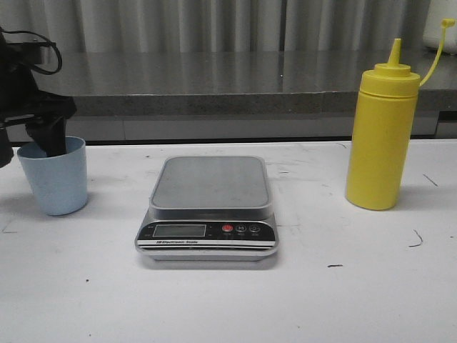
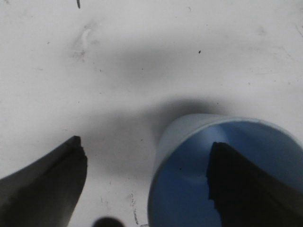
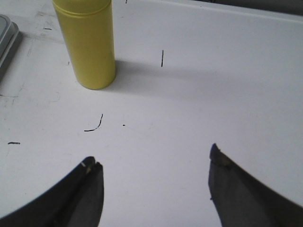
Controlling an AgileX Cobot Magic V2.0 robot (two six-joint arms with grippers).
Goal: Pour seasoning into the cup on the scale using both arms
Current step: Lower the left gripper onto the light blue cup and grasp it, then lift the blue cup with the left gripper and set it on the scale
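The light blue cup (image 1: 56, 180) stands on the white table at the far left, left of the scale (image 1: 209, 187), whose grey platform is bare. My left gripper (image 1: 47, 140) is open at the cup's rim. In the left wrist view one finger (image 2: 236, 179) is inside the cup (image 2: 189, 189), the other finger (image 2: 52, 179) outside it, and the gripper (image 2: 147, 144) straddles the cup wall. The yellow seasoning bottle (image 1: 380, 136) stands upright at the right, cap strap hanging open. My right gripper (image 3: 152, 156) is open and empty over bare table, apart from the bottle (image 3: 87, 42); it is out of the front view.
A dark grey ledge (image 1: 235, 78) runs along the back of the table. The scale's edge (image 3: 7, 38) shows in the right wrist view, left of the bottle. Small black marks (image 3: 94, 125) dot the white table top.
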